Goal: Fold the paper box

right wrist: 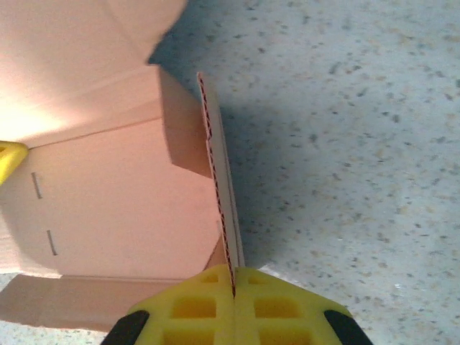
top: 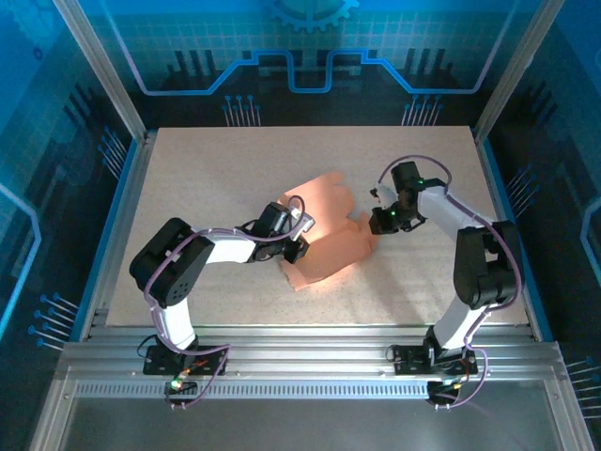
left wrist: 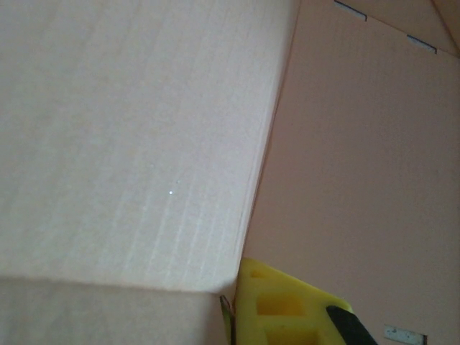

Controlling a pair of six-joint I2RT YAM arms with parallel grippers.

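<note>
The paper box [top: 331, 246] is a salmon-orange cardboard piece lying partly folded in the middle of the table, with flaps raised. My left gripper [top: 299, 246] is at the box's left side, shut on one of its walls. In the left wrist view, one yellow finger [left wrist: 287, 305] presses against the pale panel [left wrist: 129, 144]; the other finger is hidden behind that panel. My right gripper [top: 377, 221] holds the box's right side. It is shut [right wrist: 233, 279] on the edge of an upright flap [right wrist: 219, 187], whose corrugated edge runs between the two yellow pads.
The speckled tabletop [top: 235, 169] lies open around the box, with bare room [right wrist: 359, 144] to the right of the held flap. Metal frame posts and blue walls [top: 122, 94] ring the table. Both arm bases stand at the near edge.
</note>
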